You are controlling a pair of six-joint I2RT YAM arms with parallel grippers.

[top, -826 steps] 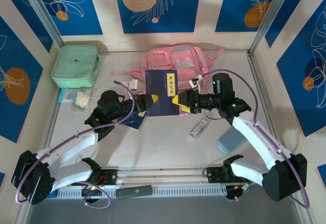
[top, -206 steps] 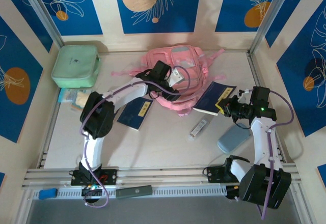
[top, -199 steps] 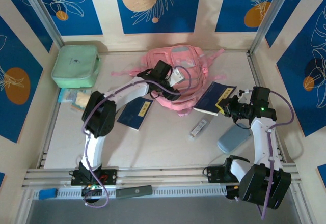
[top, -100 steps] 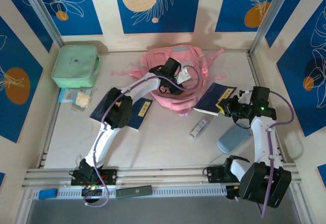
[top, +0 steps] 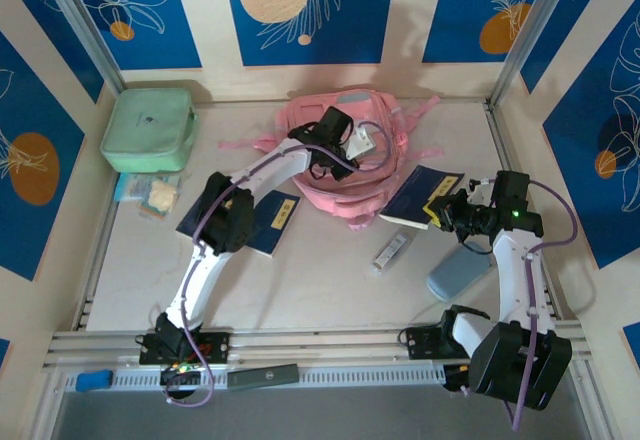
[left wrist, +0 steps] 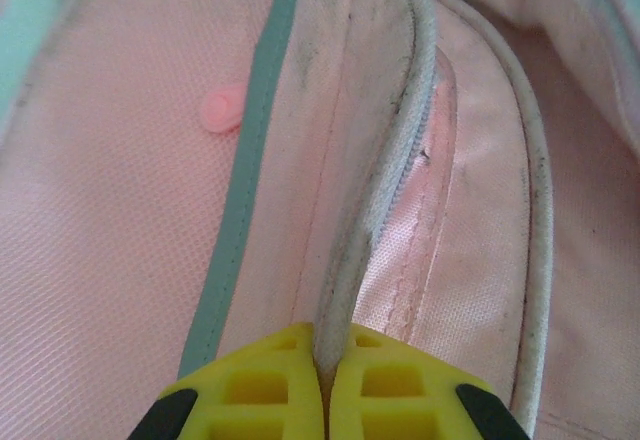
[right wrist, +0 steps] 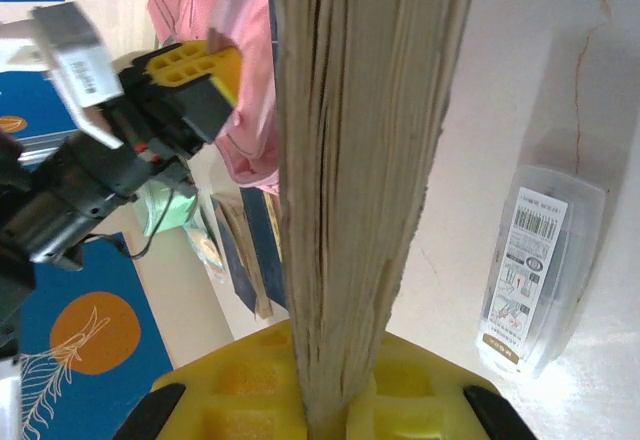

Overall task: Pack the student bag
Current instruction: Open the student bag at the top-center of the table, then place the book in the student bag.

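Plainly nothing is packed yet: a pale blue object (top: 452, 276), a clear case (top: 390, 251) and a dark blue notebook (top: 262, 222) lie loose on the table. The right gripper (right wrist: 320, 400) is clamped tight on a thick blue book (right wrist: 370, 110), whose page edge rises straight ahead of its jaws. Farther back, the left gripper (left wrist: 325, 380) has pinched the piped zip edge of the student bag (left wrist: 120, 210), which spreads ahead of its jaws. A second ago those jaws stood open over the bag; seconds earlier both grippers shared the book.
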